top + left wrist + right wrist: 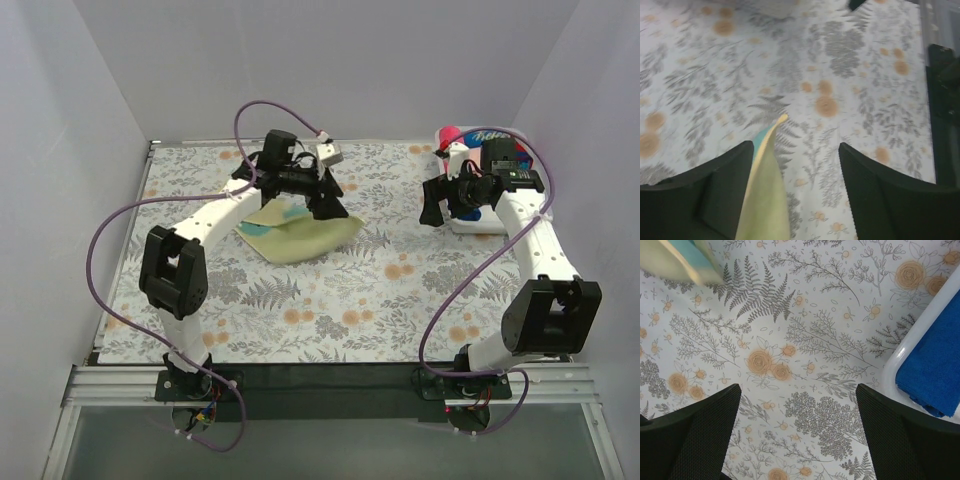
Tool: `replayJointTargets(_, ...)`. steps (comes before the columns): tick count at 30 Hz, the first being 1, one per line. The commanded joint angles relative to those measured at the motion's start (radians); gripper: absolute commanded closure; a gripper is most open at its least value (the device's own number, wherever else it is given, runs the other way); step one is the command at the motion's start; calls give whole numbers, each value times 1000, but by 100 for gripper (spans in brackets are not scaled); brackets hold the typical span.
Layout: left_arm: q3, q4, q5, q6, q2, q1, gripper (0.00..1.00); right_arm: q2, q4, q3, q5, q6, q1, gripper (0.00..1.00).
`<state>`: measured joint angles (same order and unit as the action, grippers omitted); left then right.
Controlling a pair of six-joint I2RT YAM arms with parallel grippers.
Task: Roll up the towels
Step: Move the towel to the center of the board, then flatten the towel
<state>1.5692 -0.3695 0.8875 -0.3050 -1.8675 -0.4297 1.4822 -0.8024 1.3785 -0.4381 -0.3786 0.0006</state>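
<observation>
Top external: pale yellow towel (pixel 305 238) lies loosely folded on the floral surface (pixel 350 300), left of centre, with the left arm over its far edge. Left wrist: left fingers (pixel 875 190) apart, a raised towel edge standing between them beside one finger, not clamped. Right fingers (pixel 900 435) wide apart, nothing between. Blue towel (pixel 932 375) sits in white tray (pixel 910 347) nearby.

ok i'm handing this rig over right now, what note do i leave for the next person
Left gripper: open, with an edge of the yellow towel standing between its fingers, not clamped.
Right gripper: open, holding nothing.
Yellow towel: loosely folded mid-table, not rolled.
Blue towel: in the white tray at far right; cannot tell whether it is rolled.
To do: roll the yellow towel, check the blue.
</observation>
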Motion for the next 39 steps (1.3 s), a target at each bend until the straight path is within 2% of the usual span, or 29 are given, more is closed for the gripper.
replayJointTargets(1, 8, -34, 88, -77, 27, -21, 32, 10, -43, 2, -24, -20, -4, 16)
replayJointTargets(3, 76, -92, 100, -53, 18, -17, 30, 15, -47, -12, -21, -25, -2, 19)
replayJointTargets(4, 101, -182, 99, -27, 13, -6, 30, 21, -49, -16, -17, -28, -4, 21)
replayJointTargets(5, 116, -224, 88, 50, 11, 2, 30, 26, -50, -21, -14, -28, 19, 25)
replayJointTargets(7, 121, -272, 58, 85, 24, 49, 33, 36, -49, -44, 7, -29, 38, 29)
replayJointTargets(8, 115, -295, 53, 122, 37, 75, 34, 47, -49, -53, 18, -31, 64, 34)
replayJointTargets(11, 120, -396, 18, 220, 19, 186, 46, 72, -46, -96, 103, -42, 139, 45)
replayJointTargets(12, 127, -428, -33, 290, 7, 210, 50, 79, -37, -110, 128, -46, 157, 46)
replayJointTargets(13, 141, -481, -66, 328, -7, 250, 58, 96, -32, -137, 169, -51, 171, 48)
replayJointTargets(15, 123, -493, -164, 357, -33, 287, 64, 112, -11, -159, 215, -49, 205, 52)
replayJointTargets(18, 49, -464, -200, 324, -30, 362, 64, 144, 23, -182, 286, -39, 231, 52)
replayJointTargets(22, -11, -416, -271, 275, -32, 423, 56, 211, 37, -183, 295, -31, 254, 54)
replayJointTargets(34, -15, -425, -257, 218, -108, 517, 54, 334, 100, -122, 266, 20, 283, 54)
replayJointTargets(36, -18, -424, -259, 210, -116, 519, 54, 354, 100, -111, 250, 26, 285, 58)
replayJointTargets(37, -26, -419, -256, 207, -117, 519, 57, 368, 100, -104, 240, 32, 286, 64)
replayJointTargets(39, -29, -419, -237, 195, -130, 520, 58, 378, 100, -101, 234, 33, 285, 69)
